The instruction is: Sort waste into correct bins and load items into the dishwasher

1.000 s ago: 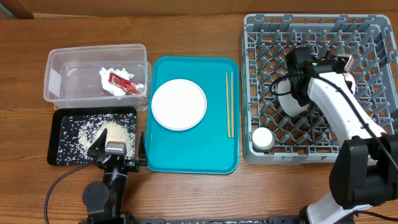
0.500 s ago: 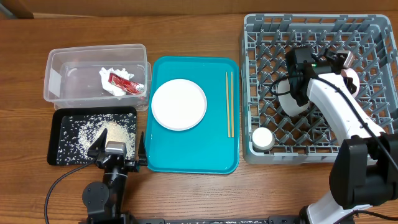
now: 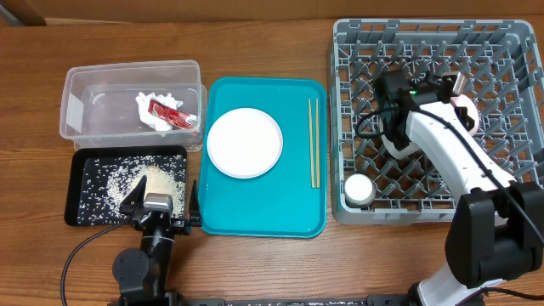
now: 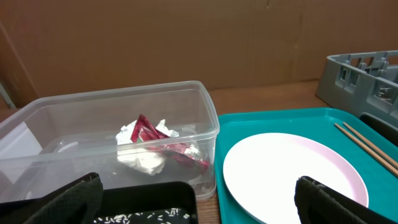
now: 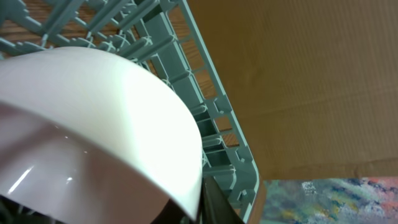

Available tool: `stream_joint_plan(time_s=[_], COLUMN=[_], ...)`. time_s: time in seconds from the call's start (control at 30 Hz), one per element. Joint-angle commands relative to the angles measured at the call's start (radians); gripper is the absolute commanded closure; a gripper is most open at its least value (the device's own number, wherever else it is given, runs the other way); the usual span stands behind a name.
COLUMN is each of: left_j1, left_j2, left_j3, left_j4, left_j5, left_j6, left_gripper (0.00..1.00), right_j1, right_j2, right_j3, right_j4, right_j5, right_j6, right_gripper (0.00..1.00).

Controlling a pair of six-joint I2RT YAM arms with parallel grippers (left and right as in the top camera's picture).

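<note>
My right gripper [image 3: 460, 92] is inside the grey dish rack [image 3: 510, 51], shut on the rim of a white-to-pink bowl [image 3: 467, 109] held on edge. In the right wrist view the bowl [image 5: 93, 124] fills the left side, with my gripper [image 5: 200, 202] clamped on its rim. A white cup [image 3: 358, 189] stands in the rack's front left corner. Another white dish [image 3: 398, 143] shows under my right arm. A white plate [image 3: 245, 143] lies on the teal tray [image 3: 255, 217]. My left gripper [image 3: 164, 201] is open and empty at the black tray [image 3: 81, 170] holding rice [image 3: 157, 180].
The clear tub [image 3: 85, 85] holds the white napkin [image 3: 155, 116] and red packet [image 3: 167, 111], also in the left wrist view [image 4: 149, 134]. Wooden chopsticks [image 3: 314, 140] lie along the teal tray's right side. The rack's pegs and lattice walls surround my right gripper.
My right gripper has moved a little to the left inside the rack, carrying the bowl with it. The left arm has not moved.
</note>
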Motion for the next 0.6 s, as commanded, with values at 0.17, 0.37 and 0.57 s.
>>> stream_joint_plan(time_s=[0.17, 0.37, 0.57], left_j1=[0.006, 0.006, 0.006], left_j2=[-0.010, -0.010, -0.010], left_j3=[-0.003, -0.003, -0.003], left_j4=[0.000, 0.000, 0.000], left_j5=[0.008, 0.008, 0.008], left_j6=[0.008, 0.008, 0.008], left_gripper=[0.00, 0.00, 0.00], right_j1=[-0.023, -0.055, -0.087], right_j2=[0.006, 0.006, 0.006], right_j3=[-0.010, -0.011, -0.013], right_j4=[0.178, 0.283, 0.273], right_j5=[0.070, 0.063, 0.060], right_j6=[-0.078, -0.204, -0.209], right_gripper=[0.92, 0.92, 0.92])
